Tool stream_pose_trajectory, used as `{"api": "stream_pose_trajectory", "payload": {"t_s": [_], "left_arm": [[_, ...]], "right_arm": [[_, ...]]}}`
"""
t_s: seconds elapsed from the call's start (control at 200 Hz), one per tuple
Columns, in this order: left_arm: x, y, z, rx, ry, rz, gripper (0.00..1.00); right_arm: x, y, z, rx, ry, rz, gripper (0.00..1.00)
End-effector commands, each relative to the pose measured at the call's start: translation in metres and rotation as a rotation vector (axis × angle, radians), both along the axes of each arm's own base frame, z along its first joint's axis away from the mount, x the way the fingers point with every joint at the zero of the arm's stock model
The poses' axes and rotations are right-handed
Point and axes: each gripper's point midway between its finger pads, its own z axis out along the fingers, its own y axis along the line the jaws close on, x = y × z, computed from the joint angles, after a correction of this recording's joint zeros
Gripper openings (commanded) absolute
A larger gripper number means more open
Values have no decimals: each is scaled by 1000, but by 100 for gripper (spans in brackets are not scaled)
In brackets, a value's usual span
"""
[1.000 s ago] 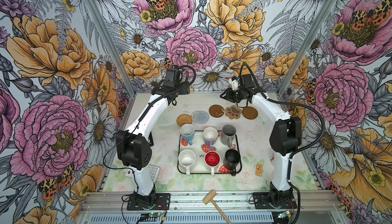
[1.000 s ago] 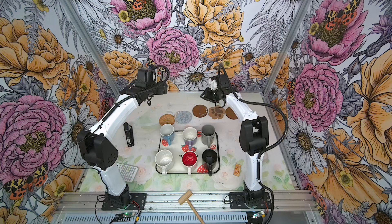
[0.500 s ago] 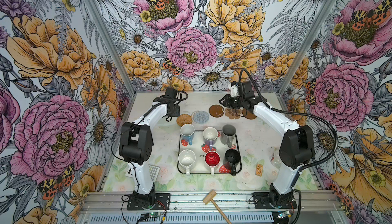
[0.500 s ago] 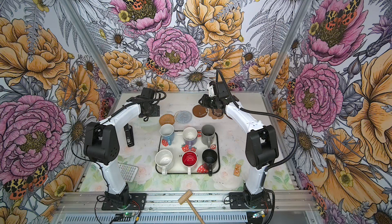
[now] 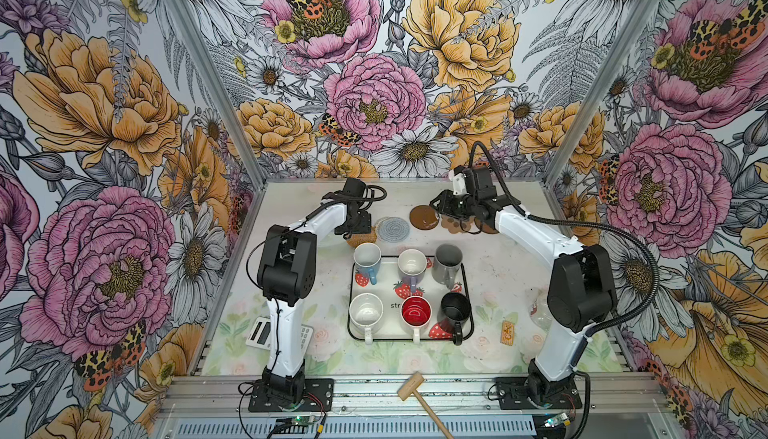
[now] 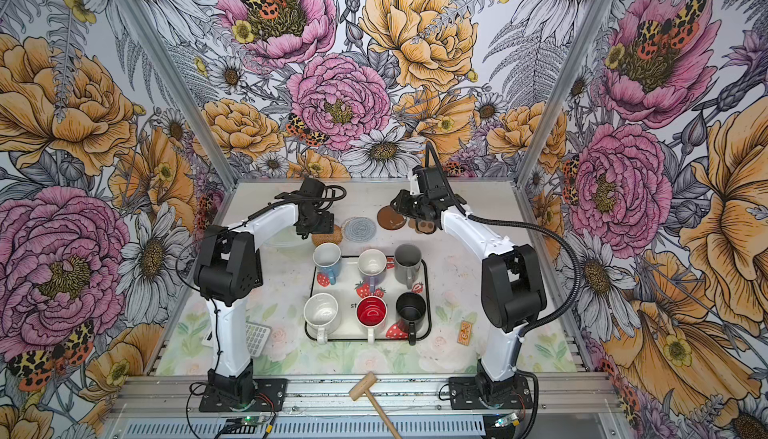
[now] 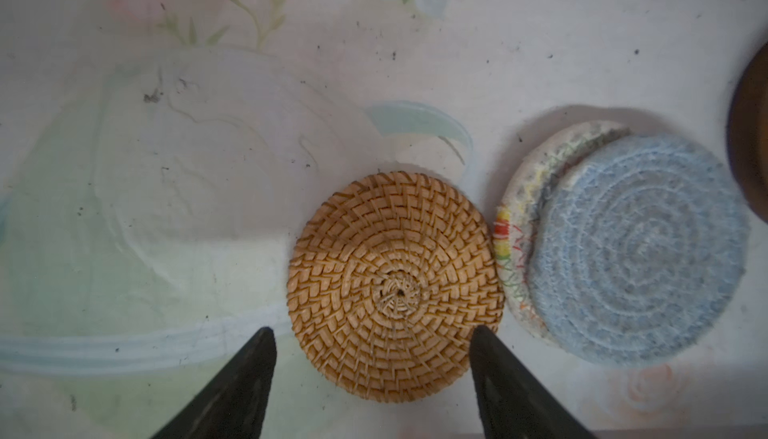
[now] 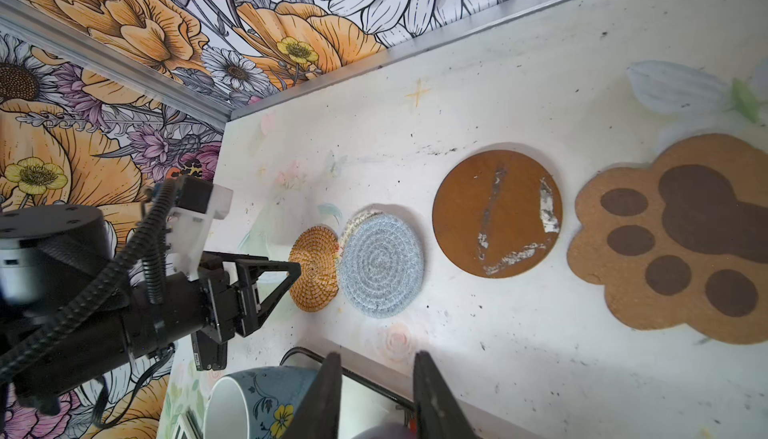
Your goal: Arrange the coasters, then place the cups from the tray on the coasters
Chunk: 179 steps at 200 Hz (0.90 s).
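Jaws on the left gripper [image 7: 370,333] point down, wide apart, over the tan coaster [image 7: 395,287]; the right gripper [image 8: 376,358] reaches out, slightly open, empty.

Walls [image 5: 374,84]: loud floral wallpaper, peonies, daisies, moths. Aluminium posts [image 5: 208,71] at the back corners, aluminium rail [image 5: 457,387] along the front. Surface [image 5: 503,275] is pale floral print, scuffed.

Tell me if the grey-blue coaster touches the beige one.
Touching: the left wrist view shows the grey-blue coaster lying on the beige coaster, covering most of it.
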Motion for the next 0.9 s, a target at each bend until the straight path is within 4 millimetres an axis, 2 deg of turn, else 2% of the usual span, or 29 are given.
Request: {"api": "stream_pose_trajectory", "payload": {"t_s": [0.0,0.26,0.405,0.605,0.891], "left_arm": [[6,0,-7,-41,8,32,74],[3,7,-32,-12,55,44,73],[10,24,-43,9,69,82,73],[24,57,-39,25,55,160,72],[47,90,-33,47,38,227,72]], "right_arm": [[1,3,12,16,-37,-7,32],[3,6,7,20,-26,1,32],[3,7,7,20,-27,6,32],[5,6,5,20,-23,6,32],[7,9,0,29,-8,14,32]]}}
